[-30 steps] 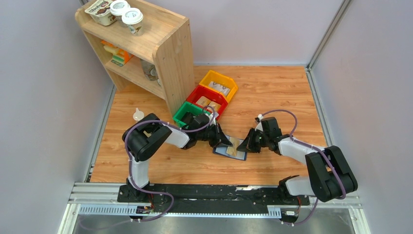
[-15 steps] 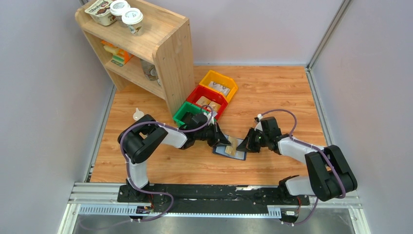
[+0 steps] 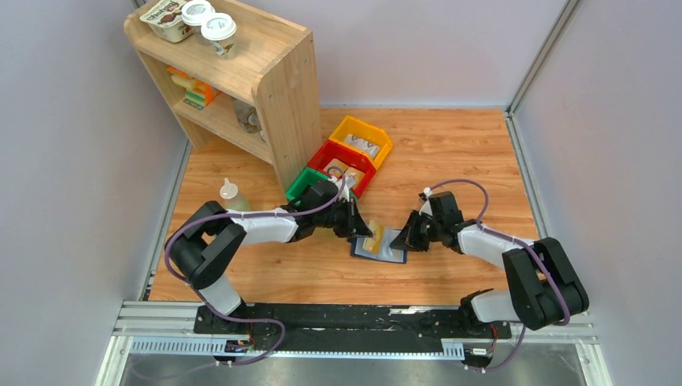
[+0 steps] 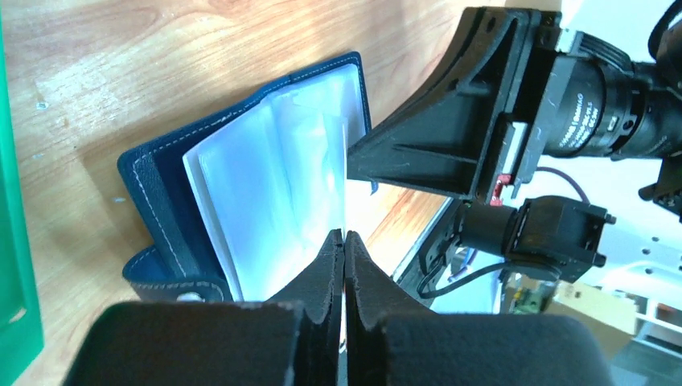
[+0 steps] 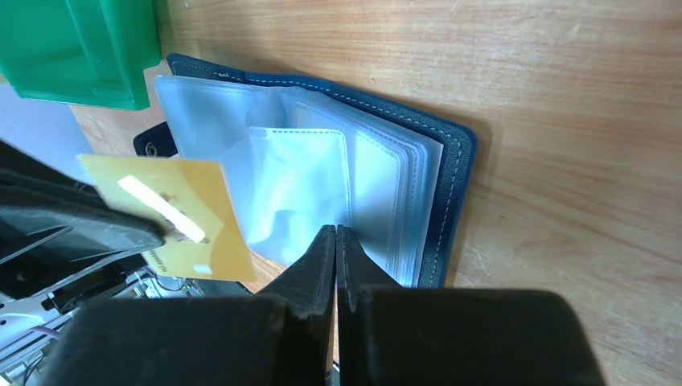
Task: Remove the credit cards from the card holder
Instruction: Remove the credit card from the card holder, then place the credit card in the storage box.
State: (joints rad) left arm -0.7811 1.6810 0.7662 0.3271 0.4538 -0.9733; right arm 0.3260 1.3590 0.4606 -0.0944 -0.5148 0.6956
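Observation:
The navy card holder (image 3: pixel 386 252) lies open on the wooden table, its clear sleeves fanned up (image 5: pixel 322 177). One tan credit card (image 5: pixel 173 221) is out of the sleeves and hangs over the holder's left half. My left gripper (image 3: pixel 363 232) is shut on that card, which shows only edge-on between its tips (image 4: pixel 344 235). My right gripper (image 3: pixel 404 239) is shut, and its tips (image 5: pixel 336 229) rest on the sleeves at the holder's right side. No other card shows in the sleeves.
A green bin (image 3: pixel 310 183), a red bin (image 3: pixel 344 165) and a yellow bin (image 3: pixel 362 138) sit in a row behind the holder, the green one close to it (image 5: pixel 80 48). A wooden shelf (image 3: pixel 277 88) stands at the back left. A small bottle (image 3: pixel 231 195) is behind my left arm.
My left gripper has stayed shut on the card and drawn it up and a little left. The left arm's elbow swung out to the left and uncovered the bottle. The right arm held still.

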